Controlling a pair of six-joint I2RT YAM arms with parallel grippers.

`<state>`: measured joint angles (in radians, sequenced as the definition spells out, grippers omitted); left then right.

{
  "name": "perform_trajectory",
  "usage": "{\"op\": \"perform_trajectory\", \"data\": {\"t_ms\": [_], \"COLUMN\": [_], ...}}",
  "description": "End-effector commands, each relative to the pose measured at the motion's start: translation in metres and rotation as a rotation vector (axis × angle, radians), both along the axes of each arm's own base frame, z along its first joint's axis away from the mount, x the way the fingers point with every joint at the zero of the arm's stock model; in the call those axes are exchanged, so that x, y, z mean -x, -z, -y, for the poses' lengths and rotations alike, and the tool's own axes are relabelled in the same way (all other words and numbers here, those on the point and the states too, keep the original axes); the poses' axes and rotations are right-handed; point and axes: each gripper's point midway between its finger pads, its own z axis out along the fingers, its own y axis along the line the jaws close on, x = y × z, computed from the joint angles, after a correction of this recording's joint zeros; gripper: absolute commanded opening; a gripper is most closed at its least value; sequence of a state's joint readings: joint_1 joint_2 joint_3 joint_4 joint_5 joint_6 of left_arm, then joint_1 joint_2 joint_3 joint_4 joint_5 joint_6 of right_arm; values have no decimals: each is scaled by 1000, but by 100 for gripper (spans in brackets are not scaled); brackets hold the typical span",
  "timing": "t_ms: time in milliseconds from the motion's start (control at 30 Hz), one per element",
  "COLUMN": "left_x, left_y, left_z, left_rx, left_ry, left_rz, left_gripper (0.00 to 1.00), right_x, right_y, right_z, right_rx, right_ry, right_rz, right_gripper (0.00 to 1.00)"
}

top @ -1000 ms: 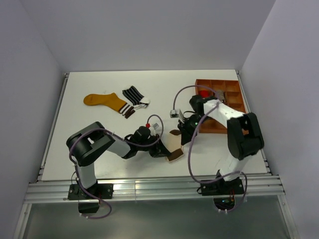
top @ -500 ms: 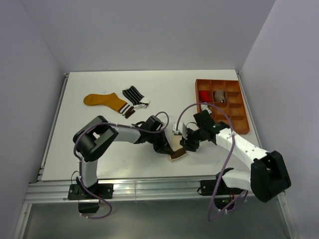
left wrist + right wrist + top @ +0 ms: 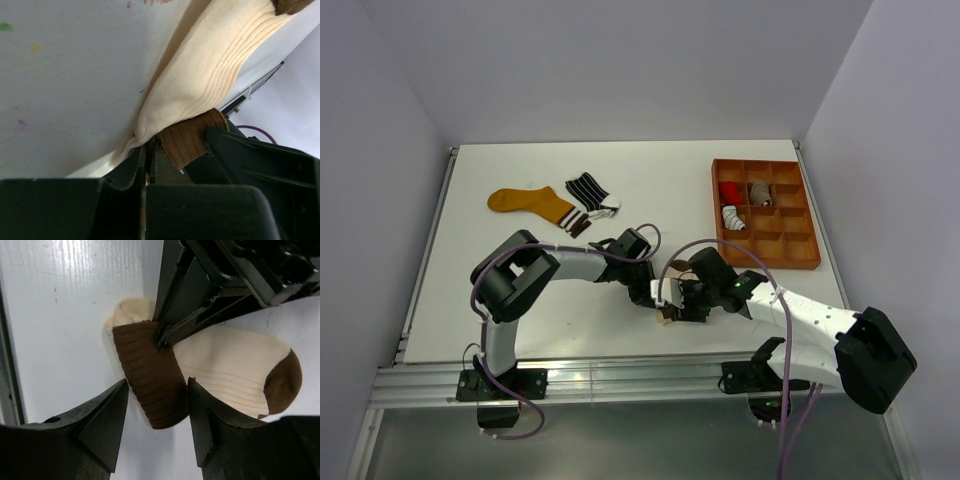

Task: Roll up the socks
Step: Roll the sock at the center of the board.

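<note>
A white counter (image 3: 520, 300) fills the middle of the frame, boxed in by plain pale lilac-grey walls (image 3: 620, 70) at left, top and right. A metal rail (image 3: 620, 380) runs along its lower edge, with a dull grey-green strip (image 3: 620, 445) beneath. The light is soft and even.

The small cream fabric sock (image 3: 225, 365) in my black left hand (image 3: 161, 337) has a ribbed brown cuff and toe.
</note>
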<state>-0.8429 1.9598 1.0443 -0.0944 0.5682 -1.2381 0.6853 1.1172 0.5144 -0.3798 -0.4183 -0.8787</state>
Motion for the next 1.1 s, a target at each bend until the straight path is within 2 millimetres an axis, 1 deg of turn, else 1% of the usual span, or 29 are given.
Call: {"op": "perform_trajectory", "data": {"t_ms": [0,100,167,233,267,300,333,367,433,467,533,567,633,667,700,733,767,800,833,867,900,933,967,1000,1033,1067], "left_x": [7,8,8,7,6,4,2,-2,-8,-14,-26,-36,-44,-55,-60,-63,-76,-80,-80,-93,-95,-95,-100,-102,-102,-99], "left_y": [32,31,30,28,26,24,19,16,7,5,-7,-14,-26,-34,-39,-36,-46,-46,-34,-42,-32,-28,-31,-29,-18,-19], "left_z": [-19,-18,-18,-17,-15,-13,-12,-12,-11,-14,-14,-14,-14,-13,-14,-18,-16,-16,-19,-13,-13,-14,-10,-9,-9,-6], "left_rx": [-129,-121,-118,-107,-94,-83,-71,-63,-38,-38,-22,-10,7,9,4,-24,-16,-19,-50,-52,-71,-82,-72,-70,-82,-63], "left_ry": [1,3,4,2,-4,-9,-14,-22,-26,-39,-37,-47,-33,-39,-37,-16,-16,0,50,62,88,119,131,149,182,209], "left_rz": [-22,-26,-25,-25,-20,-12,-1,16,52,59,110,136,184,213,235,257,291,303,301,349,351,359,377,381,378,366], "left_gripper": [1,0,0,0,0,0,3,7,14,16,21,26,29,33,34,37,39,40,42,44,45,47,48,49,49,49], "right_x": [-13,-9,-7,-3,1,2,3,5,6,5,7,7,7,7,7,7,7,8,7,7,7,7,8,8,7,8], "right_y": [4,14,19,25,28,31,32,36,35,34,35,35,35,36,36,37,36,37,37,37,37,37,38,38,39,39], "right_z": [-4,-4,-1,3,6,7,9,11,12,12,13,13,13,14,14,13,13,13,13,13,13,13,13,14,14,14], "right_rx": [21,56,78,106,119,123,124,123,111,110,120,129,135,143,145,145,147,146,147,149,153,153,157,161,162,164], "right_ry": [22,7,5,13,16,21,24,27,28,31,22,20,17,14,13,11,9,7,8,6,5,7,4,7,7,7], "right_rz": [83,79,70,40,21,11,11,14,27,33,20,15,13,7,5,4,2,-1,0,-1,-4,-4,-9,-12,-14,-16], "right_gripper": [58,57,54,42,25,18,13,7,6,1,0,0,0,0,0,0,0,0,0,0,0,0,0,0,0,0]}}
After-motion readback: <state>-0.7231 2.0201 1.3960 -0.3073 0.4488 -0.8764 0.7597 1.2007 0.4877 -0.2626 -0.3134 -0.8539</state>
